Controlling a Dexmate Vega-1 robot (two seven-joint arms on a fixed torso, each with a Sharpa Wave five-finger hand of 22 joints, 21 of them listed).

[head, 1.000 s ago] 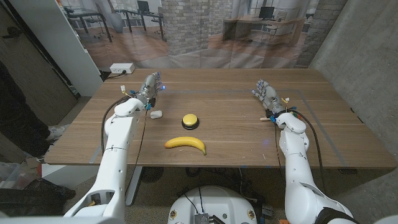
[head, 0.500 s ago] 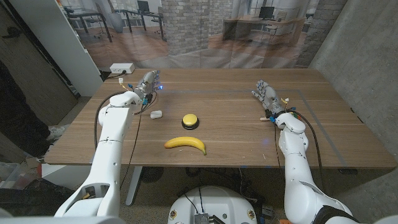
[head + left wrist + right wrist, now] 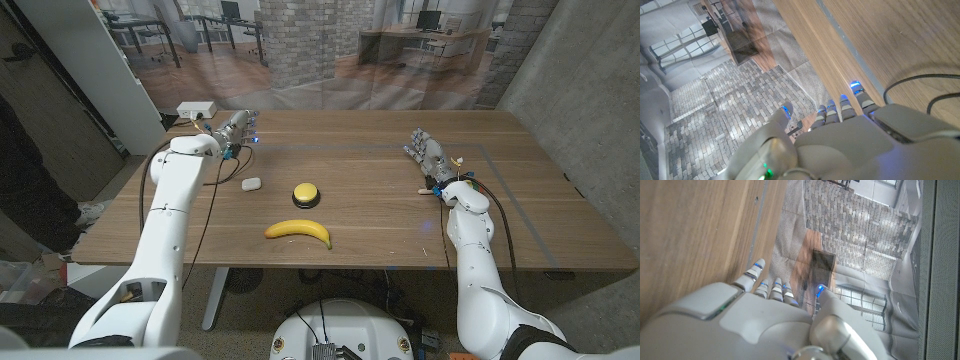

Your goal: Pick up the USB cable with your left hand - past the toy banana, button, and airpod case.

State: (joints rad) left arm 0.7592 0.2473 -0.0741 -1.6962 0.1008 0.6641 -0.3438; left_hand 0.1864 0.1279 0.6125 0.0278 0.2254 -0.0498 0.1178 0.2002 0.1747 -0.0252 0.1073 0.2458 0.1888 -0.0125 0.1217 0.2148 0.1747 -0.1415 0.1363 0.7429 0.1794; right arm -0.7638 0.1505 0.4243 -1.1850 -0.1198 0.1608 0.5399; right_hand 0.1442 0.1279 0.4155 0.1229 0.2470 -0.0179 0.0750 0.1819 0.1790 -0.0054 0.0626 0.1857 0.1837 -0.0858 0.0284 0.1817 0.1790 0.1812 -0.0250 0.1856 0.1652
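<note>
Since a second ago my left hand (image 3: 232,130) has swung out past the small white airpod case (image 3: 250,183) toward the table's far left corner, fingers spread, holding nothing; I cannot make out the USB cable, so the pickup remains undone

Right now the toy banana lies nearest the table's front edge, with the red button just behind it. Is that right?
One thing is wrong: the button is yellow, not red, as the head view shows. The toy banana does lie nearest the front edge, the button just behind it.
</note>
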